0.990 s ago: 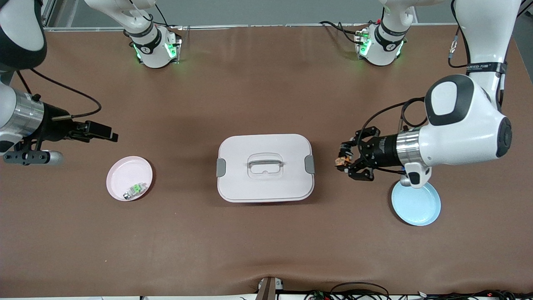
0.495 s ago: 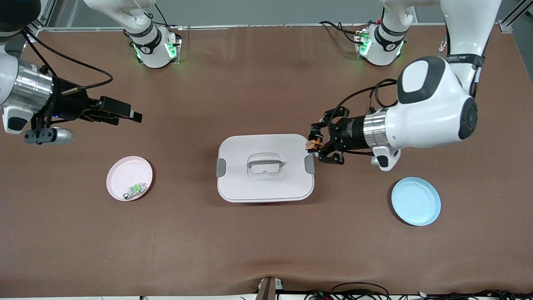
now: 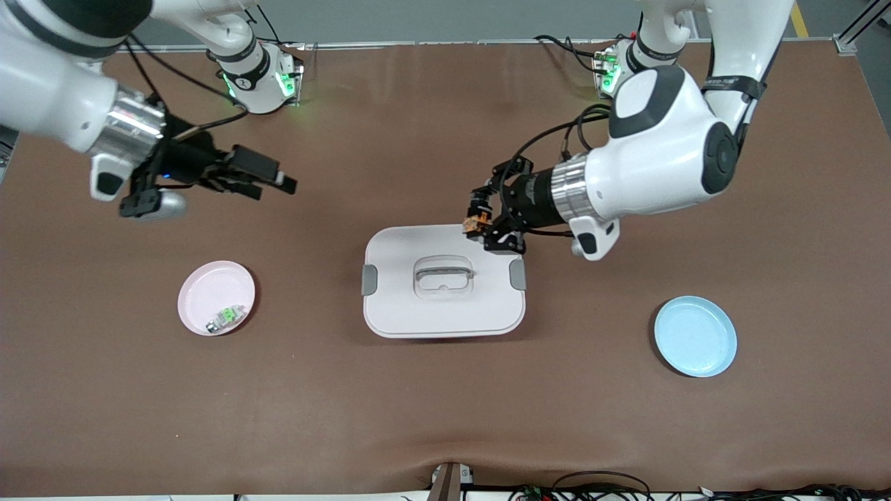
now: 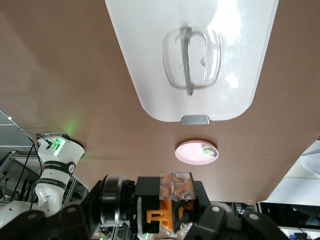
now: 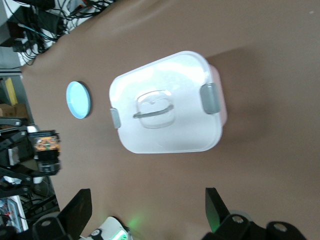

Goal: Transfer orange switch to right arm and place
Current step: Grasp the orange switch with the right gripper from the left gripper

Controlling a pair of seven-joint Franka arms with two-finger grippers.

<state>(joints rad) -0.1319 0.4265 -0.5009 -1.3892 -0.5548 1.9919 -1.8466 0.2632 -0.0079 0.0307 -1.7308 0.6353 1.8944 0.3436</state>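
Observation:
My left gripper is shut on the orange switch, a small black part with an orange-brown face. It holds the switch in the air over the edge of the white lidded box toward the robots' bases. In the left wrist view the switch sits between the jaws. My right gripper is open and empty, in the air over bare table toward the right arm's end. The right wrist view shows its two fingertips wide apart and the switch farther off.
A pink plate holding a green-and-silver part lies toward the right arm's end. A light blue plate lies toward the left arm's end. The white box with its handle sits mid-table.
My left gripper has carried the switch from beside the blue plate to over the box's edge. My right gripper has moved toward the middle of the table.

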